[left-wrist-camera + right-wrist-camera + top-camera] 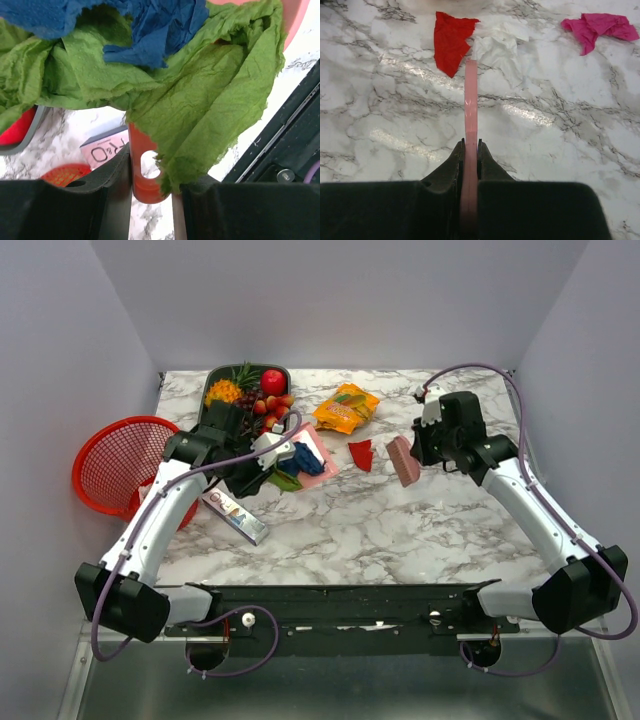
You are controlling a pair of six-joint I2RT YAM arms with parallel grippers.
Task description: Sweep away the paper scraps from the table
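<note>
From their bases at the near edge of the marble surface (400, 540), two robot arms reach in over a clean-up that looks about half done. Nearest on the left lies a pink packet (235, 515), with a red basket (115, 465) off the surface's left side. Just beyond, the left tool (270, 452) is clenched on the reddish, hole-pierced handle of the pink dustpan (322, 445), which already carries a green scrap (200, 90) and a blue scrap (155, 30). Across from it, the right tool (470, 150) grips the pink brush (404, 462) tightly. The brush shows edge-on to the wrist camera, its long axis running roughly near to far. The paper scraps yet to be gathered lie by that brush. A red scrap (361, 454) sits between brush and dustpan, apart from both and just left of the brush. The wrist view also shows a white scrap (500, 45) right beside the red one, just past the brush tip, and a magenta scrap (600, 27) farther off to the right. The right arm is plainly the nearer to all three, and the coming stroke looks set to run leftward, broadside, toward the dustpan. Farther back lie an orange snack bag (345, 407) and a fruit tray (245, 390), neither part of the job.
</note>
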